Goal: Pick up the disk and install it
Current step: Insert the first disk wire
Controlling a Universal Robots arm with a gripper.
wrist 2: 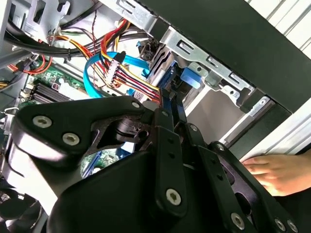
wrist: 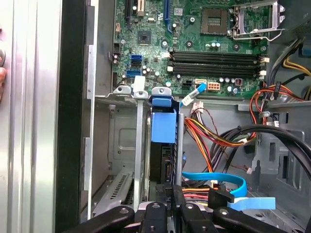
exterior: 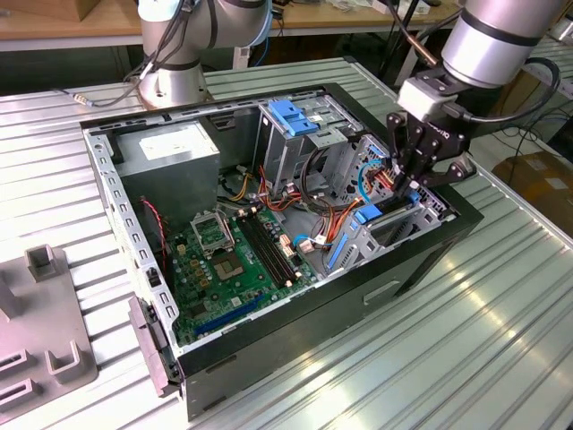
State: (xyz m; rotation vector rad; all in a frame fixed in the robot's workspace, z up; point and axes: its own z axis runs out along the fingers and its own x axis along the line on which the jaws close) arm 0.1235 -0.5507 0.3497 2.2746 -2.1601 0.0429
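Observation:
The disk [wrist: 163, 131] stands on edge in the drive bay at the end of the open computer case [exterior: 295, 331] on the exterior view's right, its blue plastic rail facing the first wrist view. In the second wrist view the disk [wrist 2: 164, 65] shows as a grey edge with blue trim between the bay's metal walls. My gripper [exterior: 405, 188] reaches down into that bay from above. Its black fingers [wrist: 176, 194] are close together on the disk's near edge, and my gripper [wrist 2: 167, 97] looks shut on it.
Bundles of coloured and blue cables [exterior: 340, 215] crowd the space beside the bay. The motherboard [exterior: 228, 255], a grey power-supply box [exterior: 170, 148] and a cage with a blue top [exterior: 295, 116] fill the case. A person's hand [wrist 2: 272, 170] rests just outside the case wall. A second arm's base [exterior: 175, 81] stands behind.

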